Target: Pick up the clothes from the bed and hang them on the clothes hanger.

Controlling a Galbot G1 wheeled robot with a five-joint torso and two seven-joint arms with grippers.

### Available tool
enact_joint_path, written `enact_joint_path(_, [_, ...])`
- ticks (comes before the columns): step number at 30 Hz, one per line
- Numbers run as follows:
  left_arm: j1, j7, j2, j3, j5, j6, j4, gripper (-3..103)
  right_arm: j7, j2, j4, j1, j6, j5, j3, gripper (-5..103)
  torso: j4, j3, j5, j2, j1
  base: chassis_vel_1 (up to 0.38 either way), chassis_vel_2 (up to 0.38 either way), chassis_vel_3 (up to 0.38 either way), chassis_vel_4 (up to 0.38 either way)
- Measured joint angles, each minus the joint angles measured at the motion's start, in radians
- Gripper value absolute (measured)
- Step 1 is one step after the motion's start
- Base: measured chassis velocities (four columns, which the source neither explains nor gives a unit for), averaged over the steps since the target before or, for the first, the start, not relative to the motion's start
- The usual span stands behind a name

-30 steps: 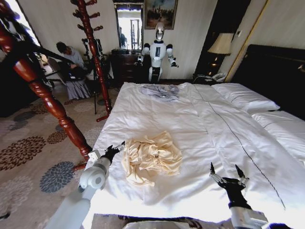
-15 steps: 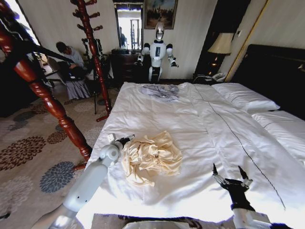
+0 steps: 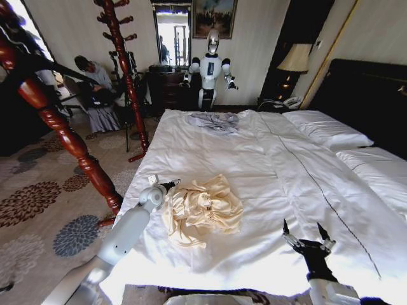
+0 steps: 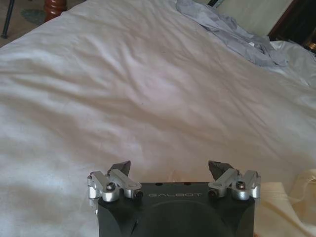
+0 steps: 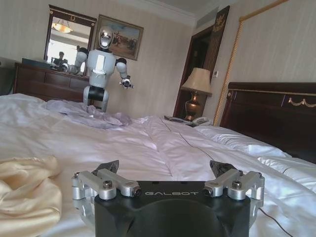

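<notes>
The clothes [image 3: 202,210] are lying crumpled on the bed [image 3: 267,165], no clear long axis. My left gripper [image 3: 169,184] is hovering wide open at their ten o'clock edge, holding nothing. My right gripper [image 3: 306,232] is waiting open at four o'clock.

Cream-yellow clothes [image 3: 202,211] on white bed [image 3: 210,149]; grey garment [image 3: 214,121]; reddish-brown coat stand [image 3: 60,127]; floral-patterned carpet [image 3: 38,203].

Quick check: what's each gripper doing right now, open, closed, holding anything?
Left gripper: open, empty, at the cream-yellow shirt's edge.
Right gripper: open, empty, over the bed.
</notes>
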Motion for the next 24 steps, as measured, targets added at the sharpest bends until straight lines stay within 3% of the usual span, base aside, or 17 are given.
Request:
enact_joint_path(11, [-0.035,0.0,-0.031,0.035,-0.002,0.029,0.049,88,0.001,-0.002,-0.001,0.0,0.001,-0.001,-0.006,100,-0.0001,0.0,0.0,0.0,0.0,0.0,0.0,0.0,0.0])
enact_joint_path(13, [-0.04,0.0,-0.038,0.04,-0.001,0.031,0.059,79,0.001,-0.002,-0.001,-0.002,0.001,-0.001,-0.005,100,-0.0001,0.0,0.0,0.0,0.0,0.0,0.0,0.0,0.0])
enact_joint_path(15, [-0.041,0.0,-0.039,0.042,0.0,0.031,0.061,79,0.001,-0.002,-0.001,-0.002,0.001,-0.001,-0.005,100,-0.0001,0.0,0.0,0.0,0.0,0.0,0.0,0.0,0.0])
enact_joint_path(16, [-0.044,-0.001,-0.041,0.043,0.001,0.031,0.064,70,0.001,-0.002,-0.001,-0.002,0.001,-0.001,-0.003,100,-0.0001,0.0,0.0,0.0,0.0,0.0,0.0,0.0,0.0])
enact_joint_path(17, [-0.045,-0.003,-0.042,0.043,0.005,0.031,0.065,70,0.001,-0.002,-0.001,-0.002,0.002,-0.001,-0.003,100,-0.0001,0.0,0.0,0.0,0.0,0.0,0.0,0.0,0.0])
enact_joint_path(19, [-0.046,-0.01,-0.042,0.046,0.013,0.037,0.062,59,0.001,-0.002,-0.001,0.0,0.002,0.0,0.0,100,0.0,0.0,0.0,0.0,0.0,0.0,0.0,0.0,0.0])
enact_joint_path(24, [-0.051,-0.028,-0.043,0.053,0.014,0.059,0.064,44,0.003,-0.008,-0.002,0.011,-0.002,0.01,0.011,100,0.0,0.0,0.0001,0.0,0.0,0.0,0.0,0.0,0.0])
